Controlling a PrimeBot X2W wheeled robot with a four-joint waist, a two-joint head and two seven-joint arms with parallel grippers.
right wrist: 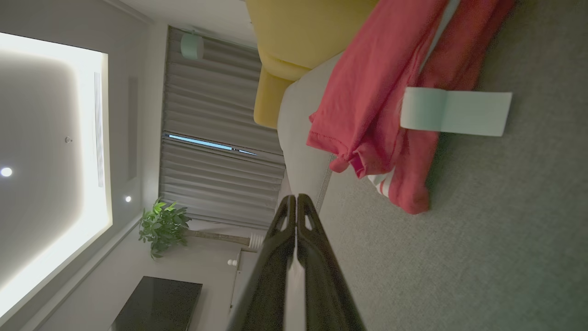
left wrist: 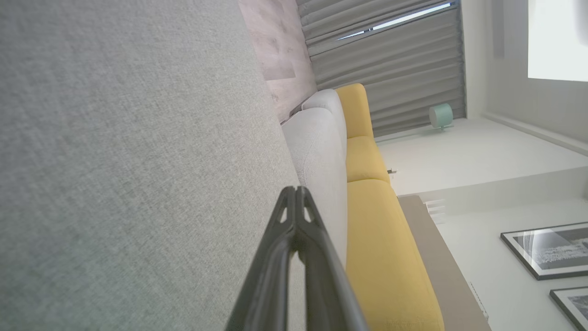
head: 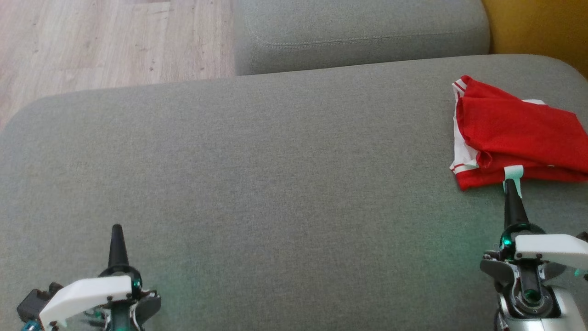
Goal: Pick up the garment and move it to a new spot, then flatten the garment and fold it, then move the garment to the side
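A red garment (head: 519, 133) with white trim lies folded at the far right of the grey cushion (head: 257, 184), a pale tag (head: 513, 174) sticking out of its near edge. In the right wrist view the garment (right wrist: 381, 105) and its tag (right wrist: 455, 111) lie just ahead of the fingers. My right gripper (head: 510, 184) is shut and empty, its tip just short of the tag, apart from the cloth. My left gripper (head: 116, 228) is shut and empty at the lower left, far from the garment. Both wrist views show the fingertips (left wrist: 295, 189) pressed together (right wrist: 294, 197).
A second grey cushion (head: 358, 32) lies behind the first, with wooden floor (head: 105, 37) at the back left and a yellow sofa (head: 542, 27) at the back right. The garment sits near the cushion's right edge. Broad bare cushion spreads between the grippers.
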